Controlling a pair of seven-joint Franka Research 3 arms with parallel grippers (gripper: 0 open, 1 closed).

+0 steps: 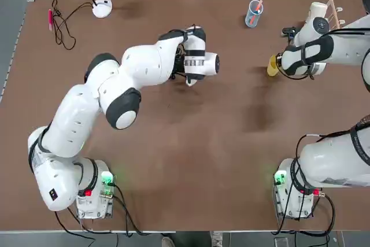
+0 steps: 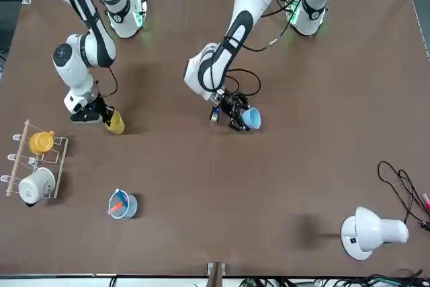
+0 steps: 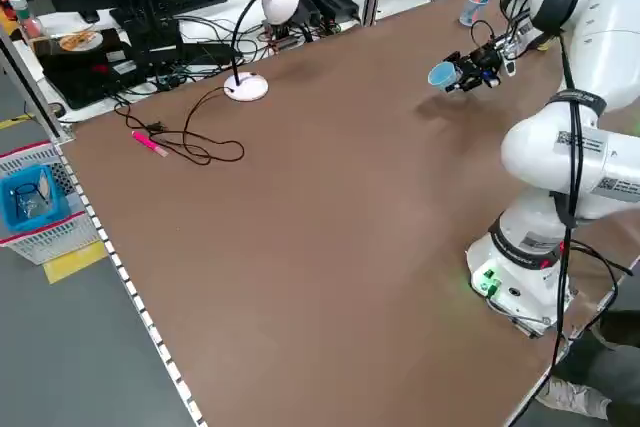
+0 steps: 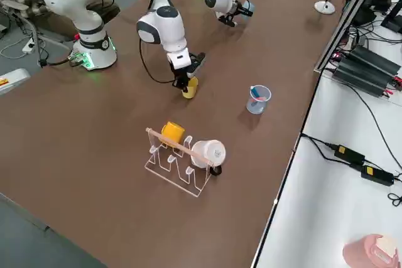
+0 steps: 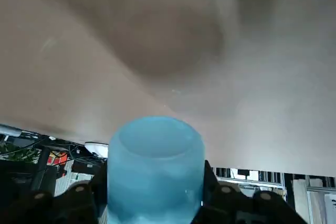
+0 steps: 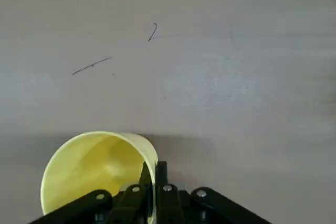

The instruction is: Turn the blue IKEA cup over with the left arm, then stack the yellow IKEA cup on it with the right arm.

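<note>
The light, stiff, probably slippery blue cup (image 2: 251, 119) was clamped across its wall by the left gripper (image 2: 235, 113), while the yellow cup (image 6: 97, 171) was pinched at its rim by the right gripper (image 6: 153, 174)

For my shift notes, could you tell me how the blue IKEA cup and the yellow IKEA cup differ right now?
The blue IKEA cup is light blue; the yellow IKEA cup is yellow. The blue one is held clear of the table, tipped on its side, gripped across its body by the left gripper; the yellow one stands mouth up on the table, the right gripper pinching its rim. Both are plain, tapered and handleless.
</note>
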